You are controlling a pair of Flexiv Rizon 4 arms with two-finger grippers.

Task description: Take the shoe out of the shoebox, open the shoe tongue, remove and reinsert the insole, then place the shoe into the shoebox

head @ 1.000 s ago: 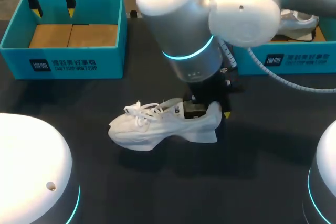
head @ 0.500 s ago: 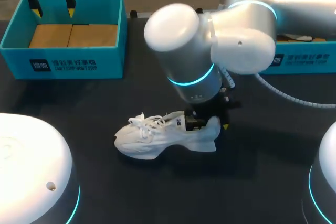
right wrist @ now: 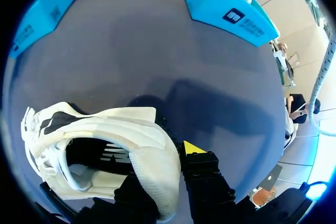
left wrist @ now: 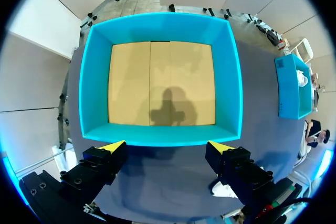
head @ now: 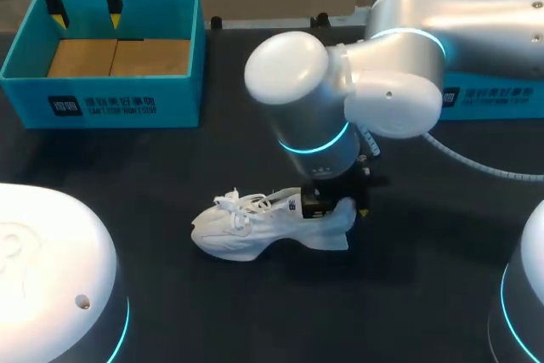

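Now right hand (head: 337, 207) on shoe (head: 246, 231) heel.

Bright, even overhead light covers my dark bench (head: 170, 176). My left claw (left wrist: 166, 145) casts a soft shadow on the tan cardboard floor of the turquoise shoebox (left wrist: 94, 77). A broad, dim shadow lies beside the white laced sneaker (head: 255, 231); my glossy white right arm (head: 442, 31) gleams.
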